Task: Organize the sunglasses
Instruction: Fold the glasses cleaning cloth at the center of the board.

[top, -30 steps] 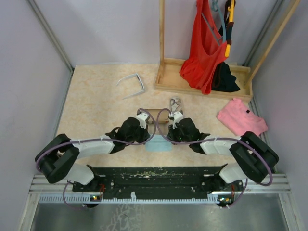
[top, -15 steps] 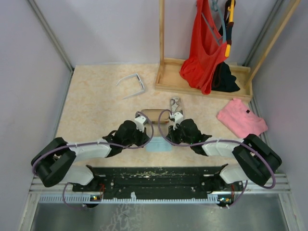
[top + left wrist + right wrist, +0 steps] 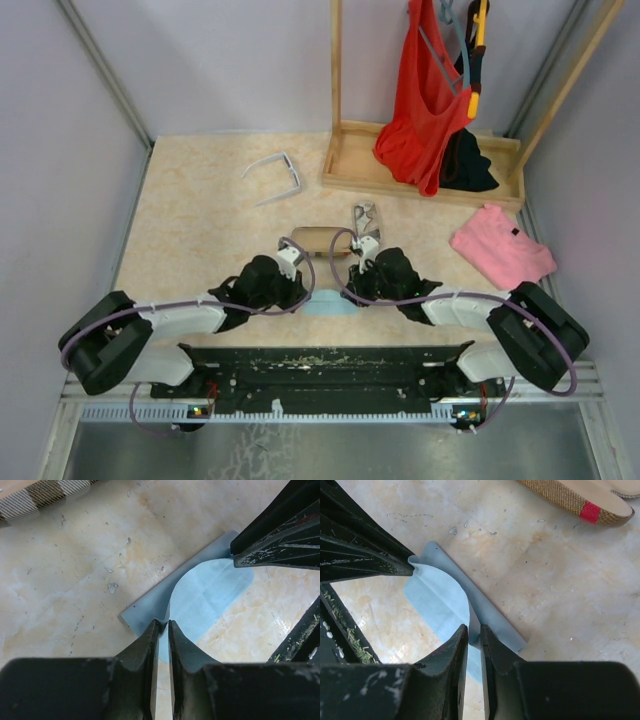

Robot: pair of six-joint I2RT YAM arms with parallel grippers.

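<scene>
The white-framed sunglasses (image 3: 276,174) lie open at the back left of the table. The dark wire sunglasses (image 3: 365,214) lie just behind my right arm, beside a brown case (image 3: 317,238). Both grippers meet at a light blue cloth (image 3: 330,304) near the front. My left gripper (image 3: 165,623) has its jaws parted a crack, with the cloth's raised fold (image 3: 200,595) at its tips. In my right gripper (image 3: 474,628), also slightly parted, the cloth's edge (image 3: 445,600) stands against one finger. Each gripper's fingers show in the other's wrist view.
The brown striped case (image 3: 572,499) lies just beyond the cloth. A wooden rack's base (image 3: 350,168) stands at the back right, with a red garment (image 3: 425,90) hanging over it and a black one (image 3: 468,165) in it. A pink folded garment (image 3: 500,250) lies at the right.
Both arms have drawn back towards the near edge, bringing the grippers low over the blue cloth. The left jaws have parted a little.
</scene>
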